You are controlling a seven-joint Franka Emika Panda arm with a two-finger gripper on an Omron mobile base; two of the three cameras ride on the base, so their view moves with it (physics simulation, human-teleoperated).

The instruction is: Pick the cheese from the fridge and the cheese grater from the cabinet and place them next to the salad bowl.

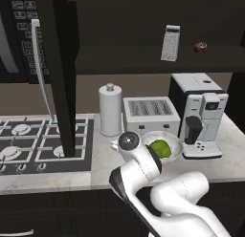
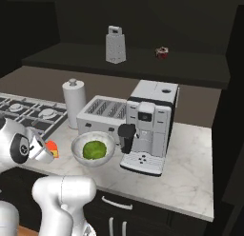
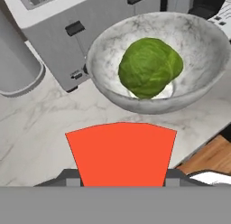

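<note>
Clearly, the gripper (image 3: 122, 184) pinched the orange-red cheese wedge (image 3: 121, 154) just above the marble counter (image 3: 40, 128), close beside the pale grey salad bowl (image 3: 198, 47) holding a green leafy ball. Far off, the grey metal cheese grater (image 2: 115, 45) stood upright on the dark cabinet shelf (image 2: 190, 71).

One cheese (image 3: 121, 153); one cheese grater (image 2: 115, 45); one salad bowl (image 2: 78, 143); one toaster (image 2: 97, 117).

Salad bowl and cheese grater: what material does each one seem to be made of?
The salad bowl looks like stone or glazed ceramic: pale grey-white with faint darker veins, matte, much like the marbled counter under it. The cheese grater on the cabinet shelf looks like metal: flat grey faces dotted with small holes. Its finish is too small to judge.
</note>
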